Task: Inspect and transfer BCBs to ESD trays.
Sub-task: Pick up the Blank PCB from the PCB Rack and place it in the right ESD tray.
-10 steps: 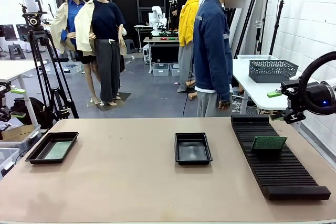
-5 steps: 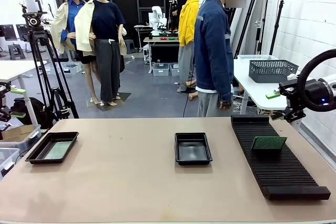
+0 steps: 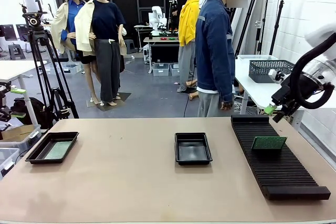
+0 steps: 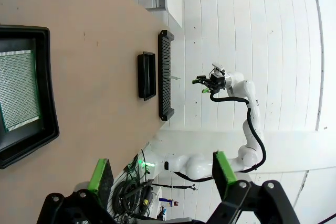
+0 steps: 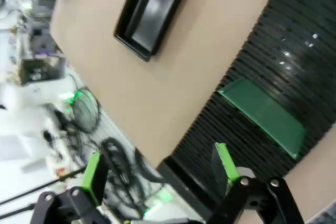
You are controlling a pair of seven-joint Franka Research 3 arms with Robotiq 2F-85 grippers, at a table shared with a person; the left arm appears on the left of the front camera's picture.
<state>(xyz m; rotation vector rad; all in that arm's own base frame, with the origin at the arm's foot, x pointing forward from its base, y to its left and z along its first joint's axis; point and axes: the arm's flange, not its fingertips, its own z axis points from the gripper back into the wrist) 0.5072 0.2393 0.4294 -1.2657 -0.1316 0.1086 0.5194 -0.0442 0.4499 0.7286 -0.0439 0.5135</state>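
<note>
One green BCB (image 3: 269, 143) stands on edge in the long black slotted rack (image 3: 283, 169) at the right; in the right wrist view the BCB (image 5: 262, 115) lies just ahead of my open right gripper (image 5: 160, 169). That right gripper (image 3: 275, 109) hangs above the rack's far end, apart from the board. The left ESD tray (image 3: 32, 155) holds a second BCB (image 3: 58, 150), which the left wrist view shows as a BCB (image 4: 18, 90) inside the tray's rim (image 4: 47, 77). My left gripper (image 4: 161, 171) is open and holds nothing. The middle ESD tray (image 3: 192, 148) has a bare floor.
A person (image 3: 215, 51) stands at the table's far side, hands off the table. A white side table with a grey basket (image 3: 271, 70) sits behind the rack. A camera tripod (image 3: 42, 66) stands beyond the far left corner. Bare tabletop lies between the trays.
My right arm has swung its wrist leftward and downward, bringing the gripper over the rack's far end. The boards and trays have not moved.
</note>
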